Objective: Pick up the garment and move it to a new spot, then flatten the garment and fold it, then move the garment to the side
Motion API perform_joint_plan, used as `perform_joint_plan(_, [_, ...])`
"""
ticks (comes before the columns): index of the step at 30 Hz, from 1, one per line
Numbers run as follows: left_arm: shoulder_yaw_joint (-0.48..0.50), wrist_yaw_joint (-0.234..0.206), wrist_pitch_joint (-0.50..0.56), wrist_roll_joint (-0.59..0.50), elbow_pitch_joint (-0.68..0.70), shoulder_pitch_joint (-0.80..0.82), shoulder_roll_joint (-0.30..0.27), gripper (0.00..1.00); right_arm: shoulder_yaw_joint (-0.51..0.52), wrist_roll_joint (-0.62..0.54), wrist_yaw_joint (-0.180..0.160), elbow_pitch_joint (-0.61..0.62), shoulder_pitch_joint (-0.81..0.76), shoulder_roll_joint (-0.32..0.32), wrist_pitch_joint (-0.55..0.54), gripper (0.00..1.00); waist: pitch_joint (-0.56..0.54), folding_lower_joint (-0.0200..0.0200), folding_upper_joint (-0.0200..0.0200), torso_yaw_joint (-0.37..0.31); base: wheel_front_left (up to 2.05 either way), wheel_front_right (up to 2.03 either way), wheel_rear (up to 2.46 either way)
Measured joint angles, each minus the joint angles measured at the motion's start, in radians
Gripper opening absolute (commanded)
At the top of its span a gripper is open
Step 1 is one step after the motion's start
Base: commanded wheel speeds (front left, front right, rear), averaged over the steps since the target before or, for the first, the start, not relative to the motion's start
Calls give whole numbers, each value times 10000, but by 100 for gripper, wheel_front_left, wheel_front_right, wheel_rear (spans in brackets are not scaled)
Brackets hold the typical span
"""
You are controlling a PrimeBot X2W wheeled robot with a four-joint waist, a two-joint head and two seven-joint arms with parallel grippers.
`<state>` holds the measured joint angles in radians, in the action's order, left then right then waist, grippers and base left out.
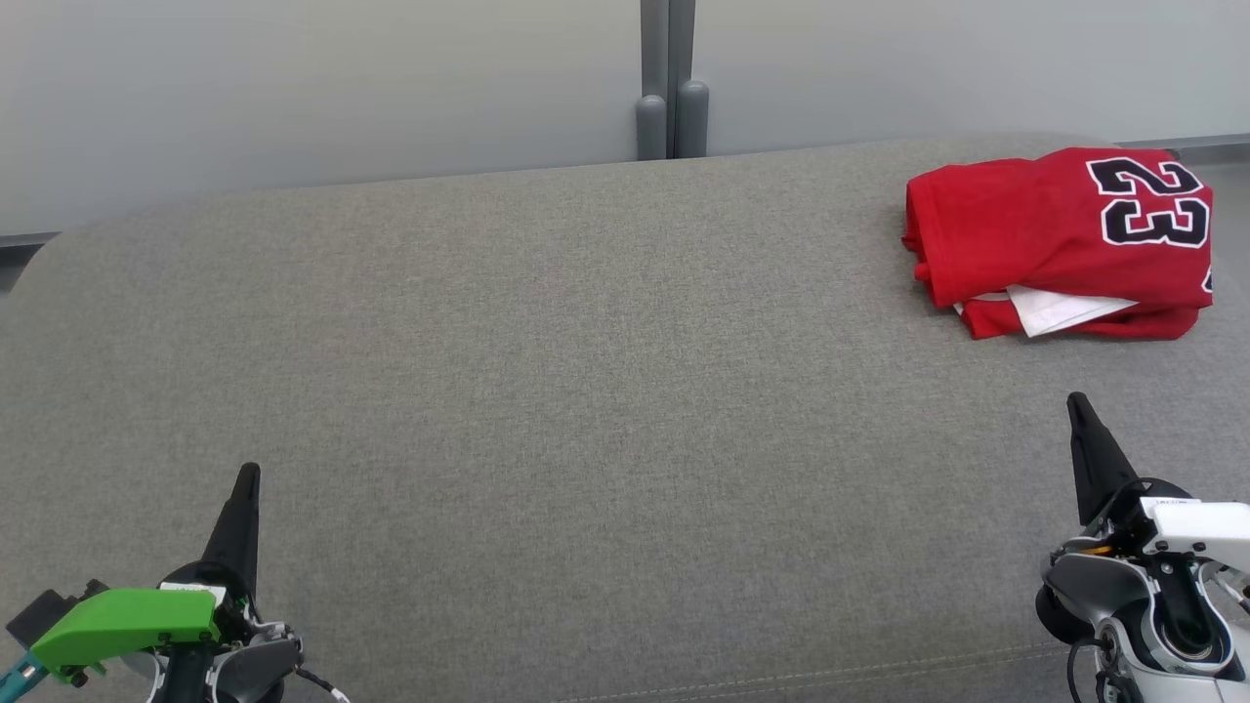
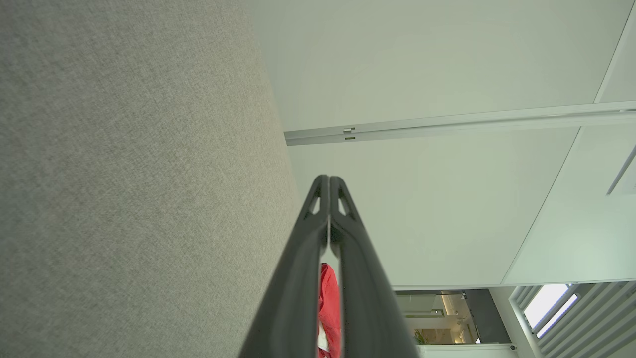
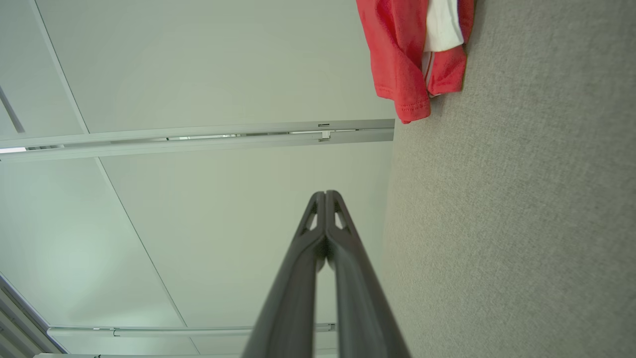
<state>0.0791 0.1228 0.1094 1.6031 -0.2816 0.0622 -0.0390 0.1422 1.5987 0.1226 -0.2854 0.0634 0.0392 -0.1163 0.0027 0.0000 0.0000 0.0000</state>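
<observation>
Fingers of the left gripper (image 1: 250, 475) and right gripper (image 1: 1077, 402) are pinched together, empty; the folded red fabric jersey (image 1: 1035, 234) lies ahead of the right pair on grey woven upholstery (image 1: 586, 391), so I'd leave it undisturbed.

Bright, even, diffuse light; shadows faint and soft. Pictures sharp; a window (image 2: 546, 304) glares white in the left wrist view.

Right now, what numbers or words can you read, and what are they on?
"23": black digits with white edging, on the red jersey.
White piece sticking out of the jersey: no print that can be read.
Small label on the right wrist: too small to read.
</observation>
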Motion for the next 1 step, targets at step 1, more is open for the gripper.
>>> perform_joint_plan(1, [0, 0, 0, 0, 0, 0, 0, 0, 0, 0, 0, 0, 0, 0, 0, 0, 0, 0, 0, 0, 0, 0, 0])
